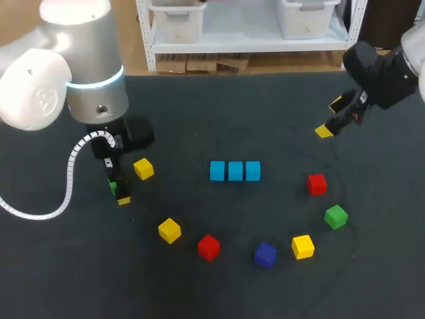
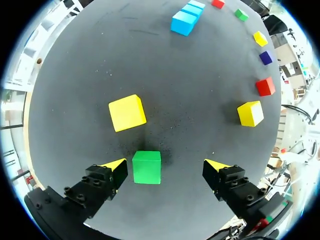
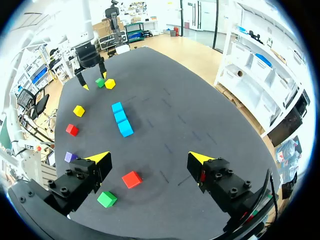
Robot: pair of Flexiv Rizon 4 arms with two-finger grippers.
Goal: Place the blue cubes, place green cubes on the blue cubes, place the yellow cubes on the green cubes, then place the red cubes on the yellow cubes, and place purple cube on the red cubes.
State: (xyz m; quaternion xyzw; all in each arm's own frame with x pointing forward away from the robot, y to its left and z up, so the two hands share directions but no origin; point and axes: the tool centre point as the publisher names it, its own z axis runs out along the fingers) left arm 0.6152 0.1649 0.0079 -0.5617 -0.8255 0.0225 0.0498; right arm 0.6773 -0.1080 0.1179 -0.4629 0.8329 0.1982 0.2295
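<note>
White-silver left arm point(image 1: 66, 66), glowing ring point(image 1: 99, 81), coiled white cable point(image 1: 72, 159), black yellow-tipped right tool point(image 1: 330, 117)

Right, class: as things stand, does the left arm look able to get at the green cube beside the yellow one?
Probably yes: the left gripper is open, the green cube sits between its fingers, nearer one tip, and the yellow cube ahead stands clear of it.
</note>
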